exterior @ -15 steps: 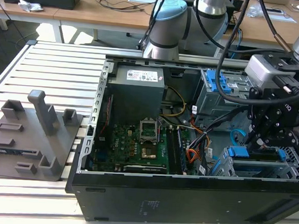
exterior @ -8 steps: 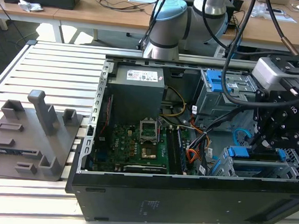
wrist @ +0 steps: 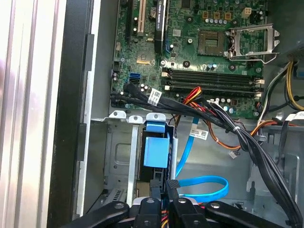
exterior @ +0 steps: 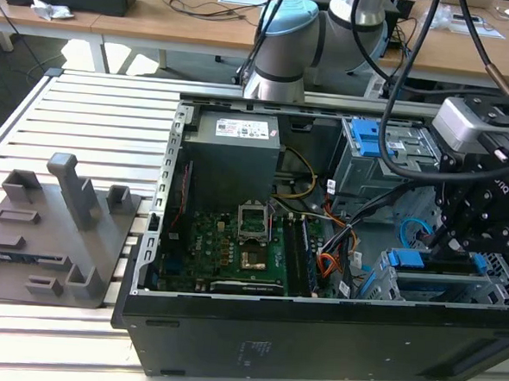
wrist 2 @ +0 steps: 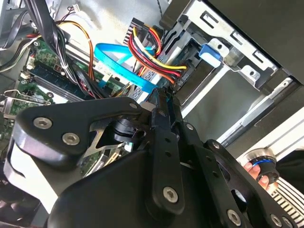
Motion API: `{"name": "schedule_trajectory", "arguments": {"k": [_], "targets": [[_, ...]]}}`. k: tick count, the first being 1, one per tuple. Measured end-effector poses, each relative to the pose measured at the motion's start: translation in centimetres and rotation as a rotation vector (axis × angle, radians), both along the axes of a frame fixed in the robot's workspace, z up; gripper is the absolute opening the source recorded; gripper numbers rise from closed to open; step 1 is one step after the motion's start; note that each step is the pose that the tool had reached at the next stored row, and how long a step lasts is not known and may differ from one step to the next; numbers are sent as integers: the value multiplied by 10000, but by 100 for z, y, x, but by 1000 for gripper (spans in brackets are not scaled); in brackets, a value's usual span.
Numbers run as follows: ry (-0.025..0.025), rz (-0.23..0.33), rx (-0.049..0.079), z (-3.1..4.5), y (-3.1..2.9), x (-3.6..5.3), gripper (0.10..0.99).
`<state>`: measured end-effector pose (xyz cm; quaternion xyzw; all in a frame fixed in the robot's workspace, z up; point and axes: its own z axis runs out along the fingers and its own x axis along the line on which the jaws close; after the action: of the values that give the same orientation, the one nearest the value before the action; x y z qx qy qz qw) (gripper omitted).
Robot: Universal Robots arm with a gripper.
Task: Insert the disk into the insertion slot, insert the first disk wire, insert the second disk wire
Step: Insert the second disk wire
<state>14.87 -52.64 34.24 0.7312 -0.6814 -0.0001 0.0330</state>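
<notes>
First wrist view: the disk (wrist: 156, 152) is seated in the insertion slot (wrist: 118, 156); the pincer (wrist: 165, 192) is pressed together at the second disk wire (wrist: 204, 186), wiring judged unfinished.

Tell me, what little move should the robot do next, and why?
Probably a gentle push toward the hard drive in its bright blue plastic carrier. It already sits in the grey sheet-metal bay, the orange-red wire strands reach its back, and the gripper is right at the dark plug end of the slim light blue cable.
</notes>
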Motion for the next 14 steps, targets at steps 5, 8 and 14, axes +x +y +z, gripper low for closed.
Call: {"name": "schedule_trajectory", "arguments": {"k": [5, 8, 14], "targets": [[0, -46, 2, -17, -3, 1, 165], [1, -68, 1, -28, -7, 4, 165], [3, -87, 23, -45, -24, 18, 165]]}}
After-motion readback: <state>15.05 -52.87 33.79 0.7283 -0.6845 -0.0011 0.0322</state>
